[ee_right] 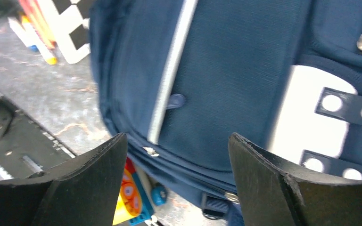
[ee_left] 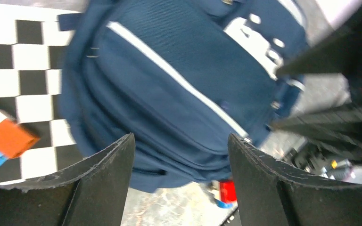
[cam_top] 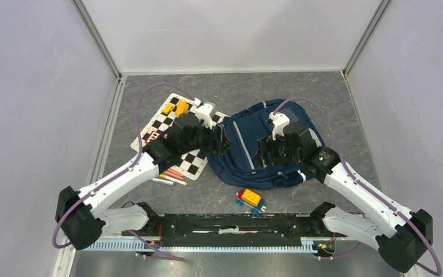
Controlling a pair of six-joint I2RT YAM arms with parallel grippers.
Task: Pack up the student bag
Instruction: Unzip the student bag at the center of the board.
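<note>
We see the student bag [cam_top: 242, 167] lying flat on the grey table [cam_top: 352, 115], just right of a checkered board [cam_top: 167, 124]. Our left end effector [ee_left: 181, 143] and right end effector [ee_right: 176, 141] hover over it, both spread wide, holding nothing

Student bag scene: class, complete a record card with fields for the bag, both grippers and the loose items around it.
bag: navy student bag, lying flat, grey stripe up
left gripper: open, over the bag's left edge, empty
right gripper: open, over the bag, empty
left of bag: checkered board with yellow blocks; coloured pens at its near edge
near side of bag: toy vehicle
</note>
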